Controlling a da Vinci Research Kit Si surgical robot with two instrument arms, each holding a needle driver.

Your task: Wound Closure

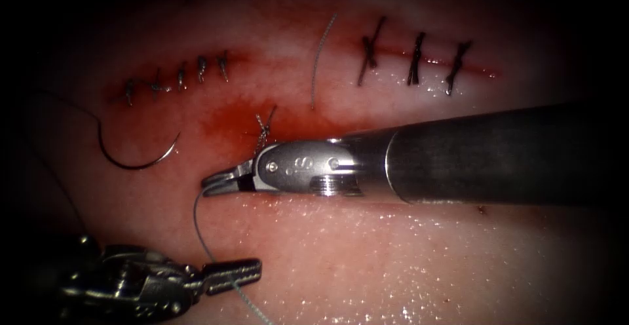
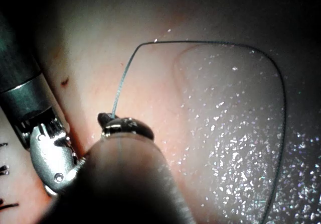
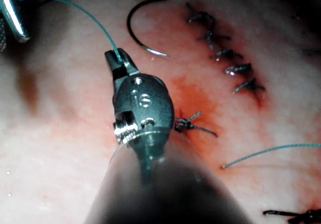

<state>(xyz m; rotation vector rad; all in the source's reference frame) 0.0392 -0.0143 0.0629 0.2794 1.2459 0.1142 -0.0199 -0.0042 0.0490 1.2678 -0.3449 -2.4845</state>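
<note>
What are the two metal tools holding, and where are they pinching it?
Both pinch the thread: the right tool at its upper end, the left tool farther down. The needle lies free on the tissue, left of the cut.

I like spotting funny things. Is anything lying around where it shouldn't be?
Yes: the curved steel needle lies loose on the pink pork-belly tissue, left of the stitches, held by neither gripper. A short cut piece of thread also lies stray across the cut. Red fluid stains the middle.

Tissue (image 1: 393,259) carries the work. Curved needle (image 1: 134,161) lies free on its surface, left of centre; loose thread piece (image 1: 319,63) lies farther back.
</note>
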